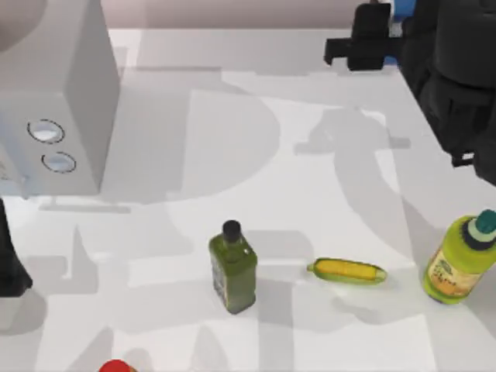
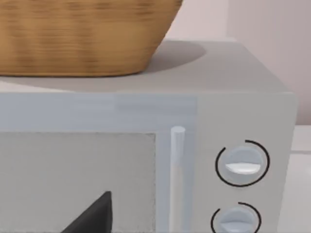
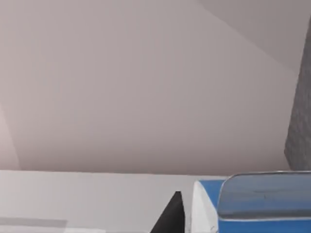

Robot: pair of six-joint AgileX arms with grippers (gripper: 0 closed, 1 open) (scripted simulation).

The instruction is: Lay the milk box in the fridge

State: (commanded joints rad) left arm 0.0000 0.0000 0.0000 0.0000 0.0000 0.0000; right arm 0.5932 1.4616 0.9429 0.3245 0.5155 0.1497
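White bench (image 1: 256, 155) spans the top view. Pale grey box with two round dials (image 1: 58, 93) stands at the upper left of the frame; the left wrist view faces its front (image 2: 146, 160), with a woven basket (image 2: 82, 34) sitting on its roof. A dark wedge at the lower edge of that view is one of the left gripper's fingers (image 2: 95, 218); whether the left pair is spread or closed cannot be told. Left arm (image 1: 9, 263) shows as a dark shape at the left edge of the top view, mid-height.

Right arm (image 1: 457, 77) fills the upper right corner of the top view, dark and bulky. The right gripper (image 1: 364, 46) reaches out from it toward the upper middle. A bit of blue and white at its far end is the milk box (image 1: 401, 9), at the top edge of the frame, raised off the bench. In the right wrist view the milk box (image 3: 252, 204) sits at the lower right, blue top showing, just beside a black finger (image 3: 170, 218) on its left flank; the fingers look clamped on the carton.

A dark grey slab at the right edge of that view may be the fridge (image 3: 300, 121); cannot tell for sure.

Lower half of the top view, in a loose row: yellow-green bottle with teal cap (image 1: 461, 263) at the right edge, green bottle with black cap (image 1: 232, 267) centre, corn cob (image 1: 347, 271) lying between them. Small red thing (image 1: 116, 366) at the bottom edge.
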